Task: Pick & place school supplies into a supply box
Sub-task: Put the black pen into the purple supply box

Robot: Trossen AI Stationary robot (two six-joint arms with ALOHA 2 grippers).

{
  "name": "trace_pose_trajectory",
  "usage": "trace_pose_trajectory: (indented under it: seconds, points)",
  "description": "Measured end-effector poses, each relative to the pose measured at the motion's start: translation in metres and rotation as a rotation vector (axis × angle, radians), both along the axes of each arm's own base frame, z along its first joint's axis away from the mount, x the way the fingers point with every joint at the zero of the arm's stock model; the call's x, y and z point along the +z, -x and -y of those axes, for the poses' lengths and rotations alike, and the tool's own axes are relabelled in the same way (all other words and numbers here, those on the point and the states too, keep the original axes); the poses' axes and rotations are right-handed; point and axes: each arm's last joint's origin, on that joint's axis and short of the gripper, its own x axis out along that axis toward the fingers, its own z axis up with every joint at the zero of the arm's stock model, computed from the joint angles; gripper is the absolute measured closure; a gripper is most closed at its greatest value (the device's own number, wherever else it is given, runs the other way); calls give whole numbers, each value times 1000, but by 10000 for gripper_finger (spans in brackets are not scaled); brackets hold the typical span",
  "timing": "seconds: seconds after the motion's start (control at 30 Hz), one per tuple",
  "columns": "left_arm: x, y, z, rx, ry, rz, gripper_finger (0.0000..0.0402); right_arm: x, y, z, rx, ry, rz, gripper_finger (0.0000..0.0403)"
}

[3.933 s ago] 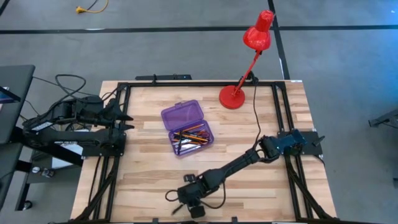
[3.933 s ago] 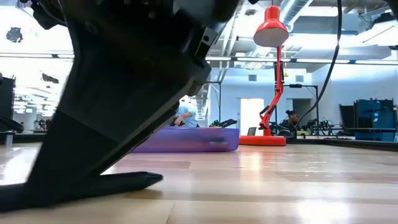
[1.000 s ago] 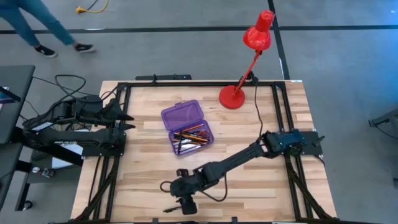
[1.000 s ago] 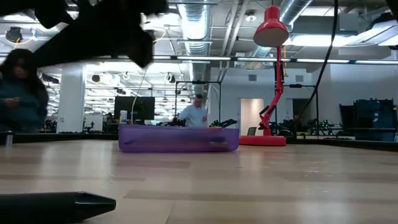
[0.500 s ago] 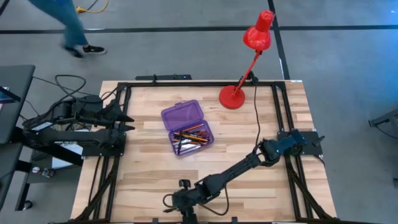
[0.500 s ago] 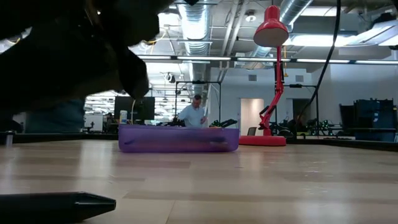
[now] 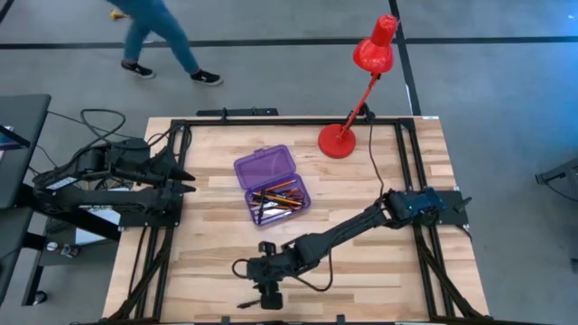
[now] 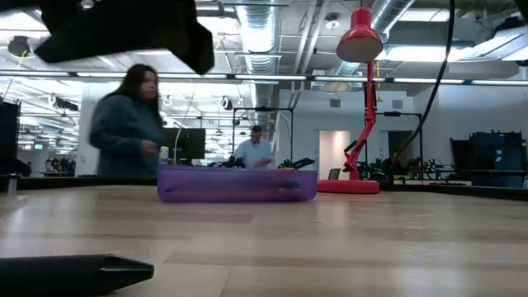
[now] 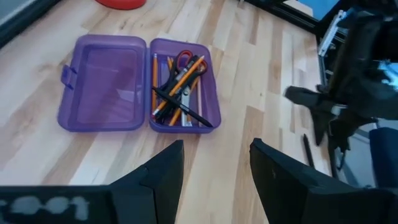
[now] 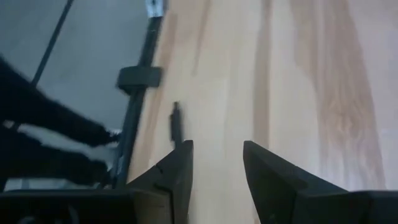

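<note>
High view shows you most supplies in the box [image 7: 273, 187]; one pen [image 10: 176, 123] remains. Right gripper [image 10: 216, 163] spread, empty; left gripper [image 9: 214, 163] spread, parked.

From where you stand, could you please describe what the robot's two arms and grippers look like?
Both arms are dark, nearly black, and built of jointed links. The left arm is mounted on a black frame at the table's edge, with loose black cables beside it. The right arm is long and slender, with a thin cable looping near its gripper. Each gripper has two black, tapered fingers.
</note>
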Motion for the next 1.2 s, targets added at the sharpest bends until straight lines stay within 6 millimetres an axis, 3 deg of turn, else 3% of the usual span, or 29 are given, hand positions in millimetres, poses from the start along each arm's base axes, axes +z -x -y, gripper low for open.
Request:
trace_pose_trajectory:
  seconds: [0.07, 0.23, 0.47, 0.7, 0.9, 1.03, 1.2]
  points:
    - [0, 0, 0, 8, -10, 0, 233, 1, 5, -7, 42, 6, -11, 271]
    - [0, 0, -1, 6, -45, -2, 233, -20, 18, -27, 89, 38, -84, 271]
    - [0, 0, 0, -31, -26, 3, 233, -11, 5, -9, -58, 10, -9, 271]
    - [0, 0, 0, -18, -34, 5, 233, 40, 5, 14, -49, -9, 97, 271]
    - [0, -4, -2, 44, -29, -15, 233, 99, 21, 50, -11, 69, 180, 271]
    - [-1, -18, -4, 86, 5, -27, 233, 140, 42, 76, -10, 121, 208, 271]
    - [-10, -55, -1, 30, 14, 78, 233, 193, 83, 100, 78, 233, 276, 269]
